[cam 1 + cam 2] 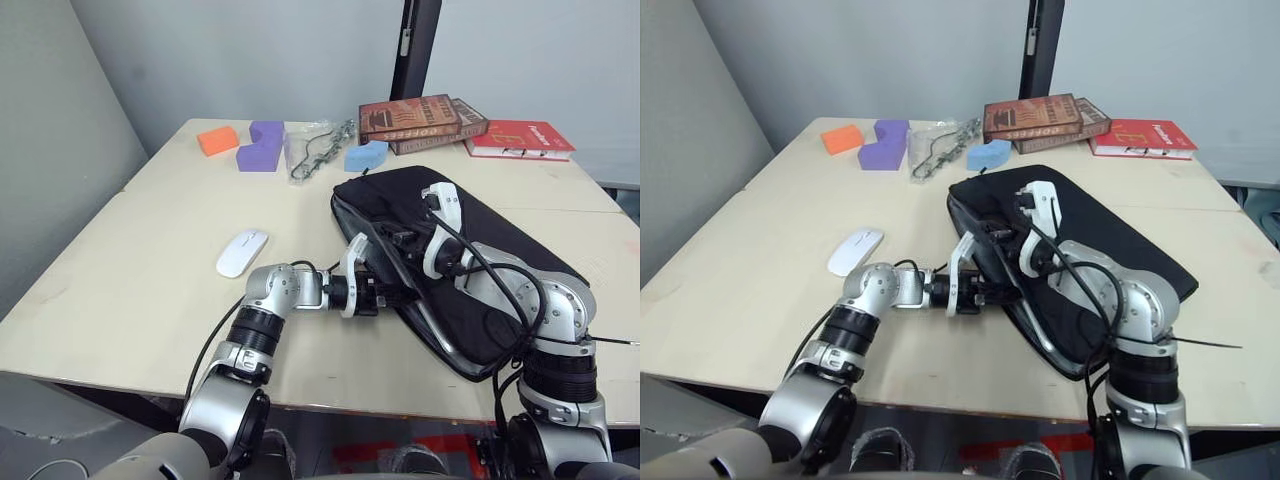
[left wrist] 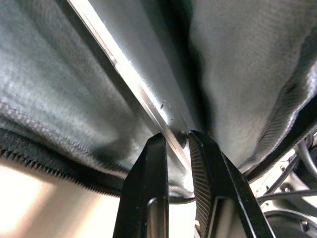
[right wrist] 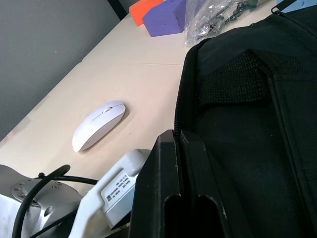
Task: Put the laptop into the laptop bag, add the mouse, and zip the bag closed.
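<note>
The black laptop bag (image 1: 500,230) lies on the right half of the table, its left edge open. My left gripper (image 1: 392,296) reaches into that opening. In the left wrist view its fingers (image 2: 151,153) are shut on the silver edge of the laptop (image 2: 126,72), which sits inside between the bag's fabric walls. My right gripper (image 1: 393,238) is shut on the rim of the bag's upper flap (image 3: 181,116) just above the left one. The white mouse (image 1: 242,252) lies on the bare table to the left of the bag, untouched.
Along the far side of the table (image 1: 120,300) sit an orange block (image 1: 217,140), purple blocks (image 1: 260,147), a clear plastic packet (image 1: 318,150), a blue block (image 1: 365,155), stacked brown books (image 1: 420,120) and a red book (image 1: 520,140).
</note>
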Robot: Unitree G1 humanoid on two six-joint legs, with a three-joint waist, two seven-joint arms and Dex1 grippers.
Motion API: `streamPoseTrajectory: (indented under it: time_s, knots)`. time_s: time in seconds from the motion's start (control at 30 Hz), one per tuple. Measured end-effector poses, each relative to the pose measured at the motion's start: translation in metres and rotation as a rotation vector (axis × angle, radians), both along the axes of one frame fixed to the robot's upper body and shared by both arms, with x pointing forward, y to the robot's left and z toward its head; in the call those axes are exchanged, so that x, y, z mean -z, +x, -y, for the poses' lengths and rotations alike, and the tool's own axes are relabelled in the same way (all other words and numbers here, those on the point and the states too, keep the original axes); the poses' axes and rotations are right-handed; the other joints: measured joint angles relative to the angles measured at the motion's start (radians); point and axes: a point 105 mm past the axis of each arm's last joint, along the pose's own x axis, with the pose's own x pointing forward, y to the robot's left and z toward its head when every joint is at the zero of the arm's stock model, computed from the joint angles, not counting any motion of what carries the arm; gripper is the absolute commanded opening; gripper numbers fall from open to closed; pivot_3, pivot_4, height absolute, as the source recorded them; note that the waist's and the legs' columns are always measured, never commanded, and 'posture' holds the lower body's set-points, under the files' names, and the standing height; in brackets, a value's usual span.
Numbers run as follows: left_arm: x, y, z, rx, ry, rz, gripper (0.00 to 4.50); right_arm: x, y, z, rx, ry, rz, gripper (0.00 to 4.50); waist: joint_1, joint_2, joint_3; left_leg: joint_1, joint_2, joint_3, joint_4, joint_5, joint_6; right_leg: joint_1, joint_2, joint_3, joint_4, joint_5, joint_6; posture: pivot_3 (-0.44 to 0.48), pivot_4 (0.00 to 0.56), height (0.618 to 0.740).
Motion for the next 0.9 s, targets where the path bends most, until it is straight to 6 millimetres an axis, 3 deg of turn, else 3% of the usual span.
streamPoseTrajectory:
  time_s: [0.43,0.53,0.67,0.73,0.87,0.9]
  knots:
    - [0.002,-0.002,0.018,0.054,0.009,0.057,0.16,-0.001,0.003,-0.002,0.03,0.008,-0.002,0.0,-0.003,0.0,0.0,0.0,0.0,0.0,-0.001,0.0,0.0,0.0,0.0,0.0,-0.001,0.0,0.0,0.0,0.15,0.734]
    - [0.001,-0.002,0.02,0.056,0.0,0.082,0.8,-0.005,0.004,-0.002,0.034,0.013,0.014,0.0,-0.007,0.0,0.0,0.001,0.0,0.0,-0.002,0.001,-0.001,0.0,0.0,0.0,0.0,0.0,0.0,0.0,0.15,0.734]
    - [-0.001,0.005,0.007,0.034,0.022,0.114,2.21,-0.005,0.004,-0.003,0.026,0.011,0.017,0.0,-0.012,0.0,0.0,0.001,0.0,0.0,-0.002,0.001,-0.001,0.0,0.0,0.0,0.001,0.0,0.0,0.0,0.15,0.734]
    - [-0.006,0.01,-0.006,0.018,0.035,0.159,2.91,-0.004,0.003,-0.003,0.02,0.006,0.015,0.0,-0.013,0.0,0.0,0.001,0.0,0.0,-0.002,0.001,-0.001,0.0,0.0,0.0,0.001,0.0,0.0,0.0,0.15,0.734]
    - [-0.011,0.013,-0.051,-0.035,0.09,0.222,4.36,-0.004,0.003,-0.002,0.004,-0.009,0.018,0.0,-0.013,0.001,0.0,0.001,0.0,0.0,-0.003,0.001,-0.001,0.0,0.0,0.0,0.0,0.0,-0.001,0.0,0.15,0.734]
    - [-0.012,0.012,-0.062,-0.045,0.101,0.227,4.36,-0.003,0.002,-0.003,-0.003,-0.013,0.018,0.0,-0.012,0.001,0.0,0.001,0.0,0.0,-0.004,0.001,-0.001,-0.001,0.0,-0.001,0.0,0.0,-0.001,0.0,0.15,0.734]
